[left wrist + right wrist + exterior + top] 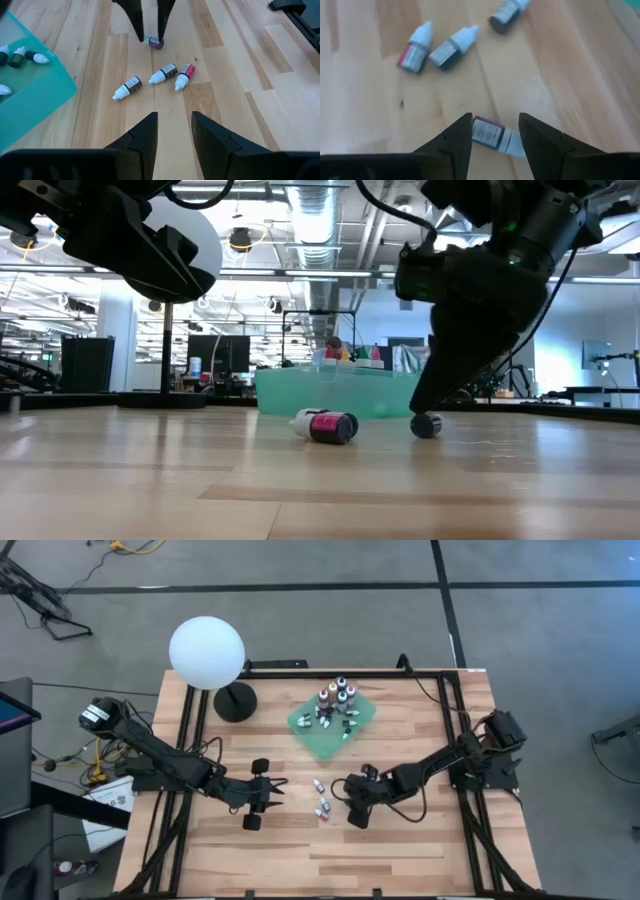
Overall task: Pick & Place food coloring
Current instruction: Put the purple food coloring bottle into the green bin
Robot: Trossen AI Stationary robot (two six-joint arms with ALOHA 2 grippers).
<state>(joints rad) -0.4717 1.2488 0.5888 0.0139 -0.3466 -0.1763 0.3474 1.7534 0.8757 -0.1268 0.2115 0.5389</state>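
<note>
Near table centre: four loose bottles on the wood, between the two grippers.
table (420, 850): wooden, bare around the bottles.
green bin (365, 712): far side of centre, stocked with standing and lying bottles; looks like the source or the drop spot, cannot tell which.
lamp (207, 653): white globe on a dark base, left of the bin, clear of the work.
left gripper (174, 131): raised off the wood, fingers apart, nothing between them, pointed at the loose bottles from the left.
right gripper (495, 131): down at the wood, fingers apart, straddling one bottle, not clamped.
target bottle (492, 134): lying flat right between the right fingers, long axis running roughly finger to finger rather than along the gap, so closing would likely press cap and base.
other bottles: brown (127, 88), dark (164, 74), red (183, 77), lying side by side, well apart from the right fingers.
nearer arm: right, by far.
right wrist view: shows the bottle's axis against the fingers.
low view: shows the right fingertips touching or nearly touching the wood, left gripper high.
high view: shows spacing of arms and bin, bottles too small for axis.
</note>
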